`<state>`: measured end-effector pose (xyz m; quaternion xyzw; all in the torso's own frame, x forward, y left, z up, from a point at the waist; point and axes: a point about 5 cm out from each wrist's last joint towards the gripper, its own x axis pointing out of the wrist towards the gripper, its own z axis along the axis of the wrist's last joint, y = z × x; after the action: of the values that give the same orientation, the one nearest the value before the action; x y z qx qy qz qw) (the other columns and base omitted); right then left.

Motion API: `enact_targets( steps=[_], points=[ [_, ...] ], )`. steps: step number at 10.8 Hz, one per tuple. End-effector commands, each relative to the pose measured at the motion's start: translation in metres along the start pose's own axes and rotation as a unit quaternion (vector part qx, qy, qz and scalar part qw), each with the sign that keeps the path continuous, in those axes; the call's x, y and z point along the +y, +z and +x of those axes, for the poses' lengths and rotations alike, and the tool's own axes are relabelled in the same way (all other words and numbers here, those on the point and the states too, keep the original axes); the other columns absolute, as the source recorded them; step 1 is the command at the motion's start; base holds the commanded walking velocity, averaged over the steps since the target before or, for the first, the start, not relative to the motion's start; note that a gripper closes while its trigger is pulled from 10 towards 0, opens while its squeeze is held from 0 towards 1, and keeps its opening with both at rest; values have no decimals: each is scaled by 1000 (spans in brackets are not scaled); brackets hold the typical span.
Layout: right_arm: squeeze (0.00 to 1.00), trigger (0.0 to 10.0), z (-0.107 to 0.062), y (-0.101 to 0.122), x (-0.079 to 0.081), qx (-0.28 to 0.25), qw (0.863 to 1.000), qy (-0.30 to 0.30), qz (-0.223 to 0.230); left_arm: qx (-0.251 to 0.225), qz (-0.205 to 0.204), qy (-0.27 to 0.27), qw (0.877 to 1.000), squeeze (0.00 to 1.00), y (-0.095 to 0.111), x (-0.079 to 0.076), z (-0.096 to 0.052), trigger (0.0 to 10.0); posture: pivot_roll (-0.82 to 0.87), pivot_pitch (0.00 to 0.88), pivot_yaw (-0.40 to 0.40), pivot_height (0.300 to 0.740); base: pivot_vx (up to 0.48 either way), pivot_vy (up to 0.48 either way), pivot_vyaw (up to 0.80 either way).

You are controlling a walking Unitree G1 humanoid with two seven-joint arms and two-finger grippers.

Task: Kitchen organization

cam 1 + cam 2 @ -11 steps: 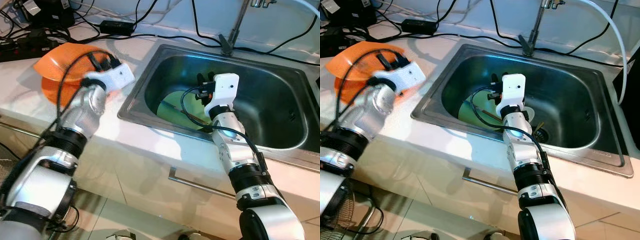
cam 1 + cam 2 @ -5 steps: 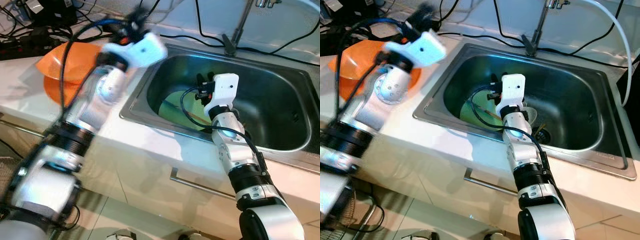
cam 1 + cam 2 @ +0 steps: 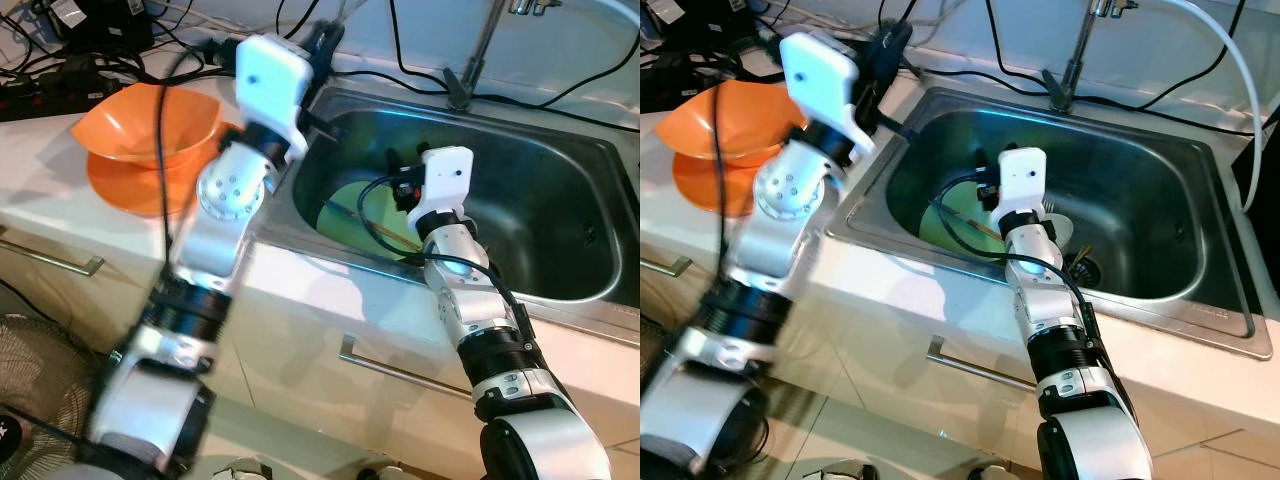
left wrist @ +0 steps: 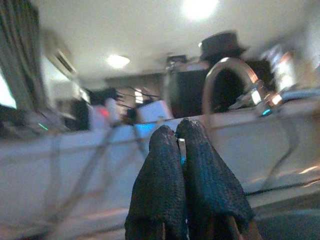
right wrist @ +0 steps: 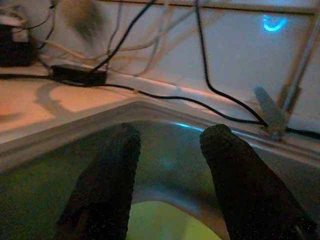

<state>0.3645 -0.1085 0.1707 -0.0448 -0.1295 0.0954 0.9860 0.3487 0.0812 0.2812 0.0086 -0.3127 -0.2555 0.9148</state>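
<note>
Head views: my left gripper is raised at the upper centre of the frame, above the far-left corner of the stainless steel sink; its fingers are pressed together with no gap and nothing between them, as the left wrist view shows. The silver left arm runs diagonally from the lower left of the frame up to that corner.

My right gripper sits inside the sink basin, in the centre of the frame; its two fingers are spread wide and hold nothing. Beneath and just behind it lies a yellow-green plate on the sink floor, at the left half of the basin, with a thin stick-like utensil lying across it; its kind cannot be told. The drain lies to the right of the plate in the right eye view.

Upper left of the frame: an orange bowl rests on an orange plate on the white countertop, well apart from both grippers. Black cables run along the counter behind the sink, and the tap stem rises at the upper centre-right. A cabinet handle shows below the counter edge, and a fan grille at the lower left.
</note>
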Motion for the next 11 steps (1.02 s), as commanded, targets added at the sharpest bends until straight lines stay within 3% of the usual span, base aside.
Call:
enact_targets(
  steps=[1, 2, 5, 8, 11],
  points=[
    [1000, 10000, 1, 6, 2, -15, 1000, 14, -13, -19, -40, -11, 999, 0, 6, 1, -2, 10000, 77, 36, -38, 740, 0, 0, 0],
    [0, 10000, 2, 10, 4, -23, 999, 31, -18, -13, -74, -19, 997, 0, 5, 1, -6, 10000, 78, 31, -39, 740, 0, 0, 0],
    [0, 10000, 4, 32, 17, -70, 993, 93, -20, 23, -130, -38, 990, 0, 0, -2, -11, 10000, 73, 21, -37, 740, 0, 0, 0],
    [0, 10000, 4, 44, 27, -93, 988, 124, -12, 37, -152, -45, 987, 0, -3, -1, -13, 10000, 73, 29, -32, 740, 0, 0, 0],
    [0, 10000, 2, 43, 30, -90, 988, 129, -11, 55, -169, -79, 981, 0, -3, -9, -15, 10000, 77, 30, -28, 740, 0, 0, 0]
  ],
)
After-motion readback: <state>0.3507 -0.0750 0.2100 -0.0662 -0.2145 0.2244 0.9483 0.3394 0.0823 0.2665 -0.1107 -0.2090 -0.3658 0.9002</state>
